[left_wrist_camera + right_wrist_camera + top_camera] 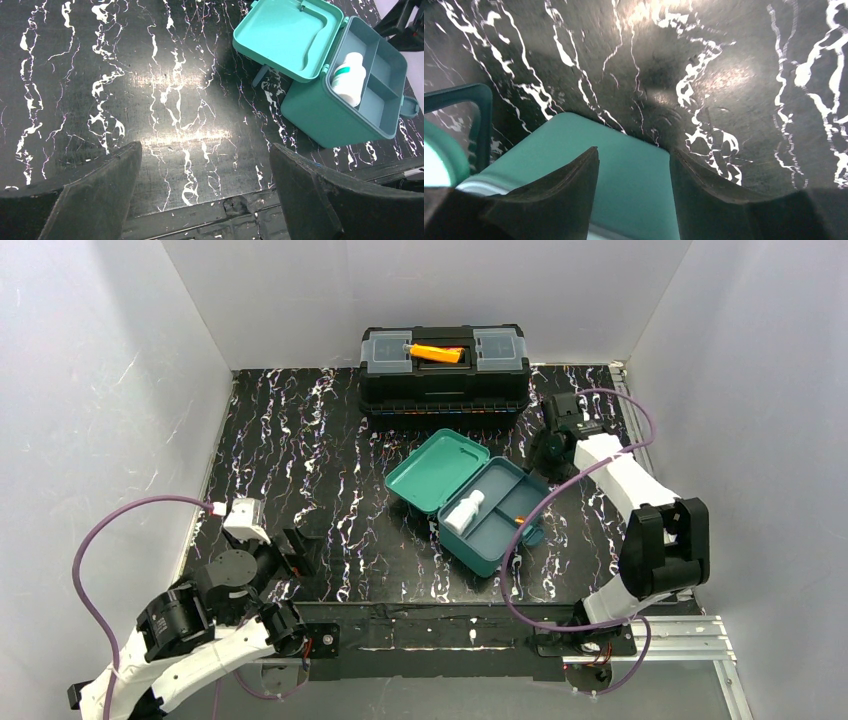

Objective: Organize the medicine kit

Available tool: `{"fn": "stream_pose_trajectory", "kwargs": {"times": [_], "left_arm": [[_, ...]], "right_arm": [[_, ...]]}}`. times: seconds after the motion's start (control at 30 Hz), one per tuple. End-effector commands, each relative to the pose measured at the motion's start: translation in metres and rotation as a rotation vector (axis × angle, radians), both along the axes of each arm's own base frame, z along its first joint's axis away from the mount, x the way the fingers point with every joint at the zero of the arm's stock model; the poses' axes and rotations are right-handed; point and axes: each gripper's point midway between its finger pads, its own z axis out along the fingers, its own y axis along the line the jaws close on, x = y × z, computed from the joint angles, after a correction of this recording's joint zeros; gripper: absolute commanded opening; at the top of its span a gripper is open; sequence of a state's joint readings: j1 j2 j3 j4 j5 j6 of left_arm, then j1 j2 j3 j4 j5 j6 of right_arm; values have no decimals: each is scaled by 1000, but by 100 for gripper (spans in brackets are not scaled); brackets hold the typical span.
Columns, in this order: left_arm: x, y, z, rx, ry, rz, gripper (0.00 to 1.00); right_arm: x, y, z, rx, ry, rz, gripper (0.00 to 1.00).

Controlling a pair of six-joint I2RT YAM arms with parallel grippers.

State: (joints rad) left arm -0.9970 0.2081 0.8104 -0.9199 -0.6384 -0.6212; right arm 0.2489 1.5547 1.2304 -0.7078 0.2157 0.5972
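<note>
Medicine kit (480, 556) is found lid-open on the marbled black table (300, 460), right of centre, in front of the black toolbox (445, 380). A white bottle (463, 512) is seen lying in the tray compartment beside the lid. Left gripper (204, 147) is spread wide over bare table. Right gripper (633, 157) is parted and empty over a teal kit surface (which part cannot be told).

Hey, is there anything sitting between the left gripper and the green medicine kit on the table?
Nothing visible does. Only a bare stretch of the black marbled table lies between the open left gripper and the medicine kit, which sits with its lid up.
</note>
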Motion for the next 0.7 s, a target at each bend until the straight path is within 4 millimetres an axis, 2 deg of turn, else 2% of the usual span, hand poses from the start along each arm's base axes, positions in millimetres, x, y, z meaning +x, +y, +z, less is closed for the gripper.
{"fn": "stream_pose_trajectory", "kwargs": {"times": [0.0, 0.23, 0.47, 0.67], "left_arm": [[3, -2, -5, 37, 13, 5, 99], [4, -9, -11, 79, 53, -9, 100], [2, -14, -15, 138, 145, -9, 100], [-9, -33, -28, 161, 292, -63, 99]], "right_arm": [[-23, 21, -10, 110, 29, 92, 61], [-55, 42, -19, 224, 14, 128, 59], [-86, 63, -15, 287, -21, 141, 59], [-104, 85, -3, 333, -53, 167, 59]]}}
